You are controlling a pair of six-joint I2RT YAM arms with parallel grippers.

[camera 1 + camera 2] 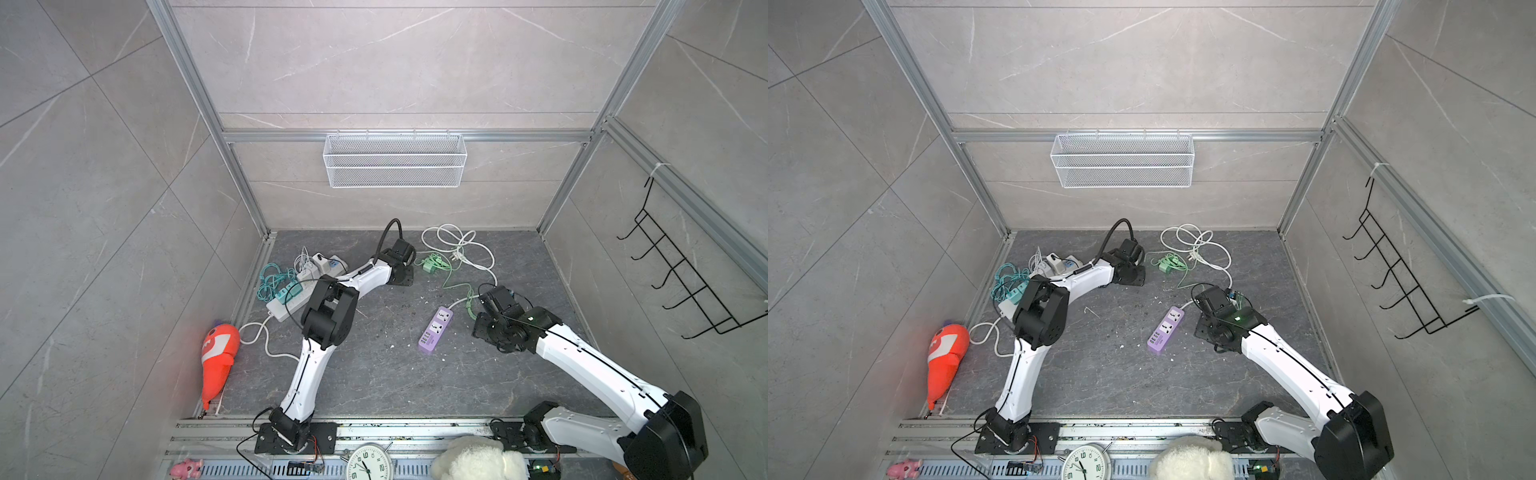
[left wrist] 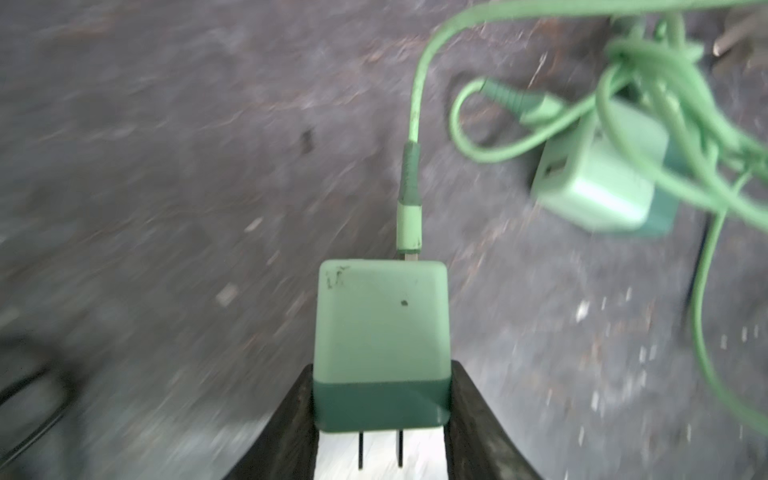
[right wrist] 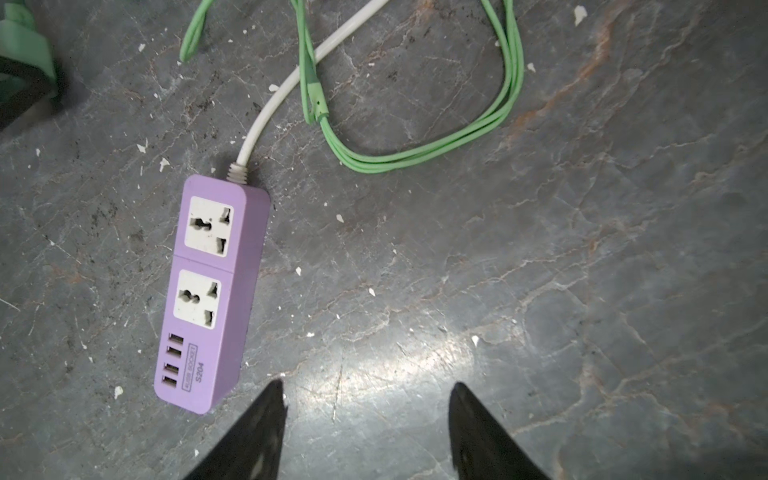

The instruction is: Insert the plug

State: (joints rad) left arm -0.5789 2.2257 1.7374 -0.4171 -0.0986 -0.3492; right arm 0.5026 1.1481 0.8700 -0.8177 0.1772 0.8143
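Floor (image 2: 166, 166) blurred — left gripper (image 2: 382, 370) partly cut off, clamping green plug (image 2: 380, 324).

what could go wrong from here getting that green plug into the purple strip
1. The left gripper pinches the green charger only at its dark prong end, prongs pointing back toward the wrist; it may slip when turned.
2. Its green cable runs into the tangle on a second charger, which could drag along.
3. The purple power strip lies loose, with the open right gripper beside it; it may slide when pushed.
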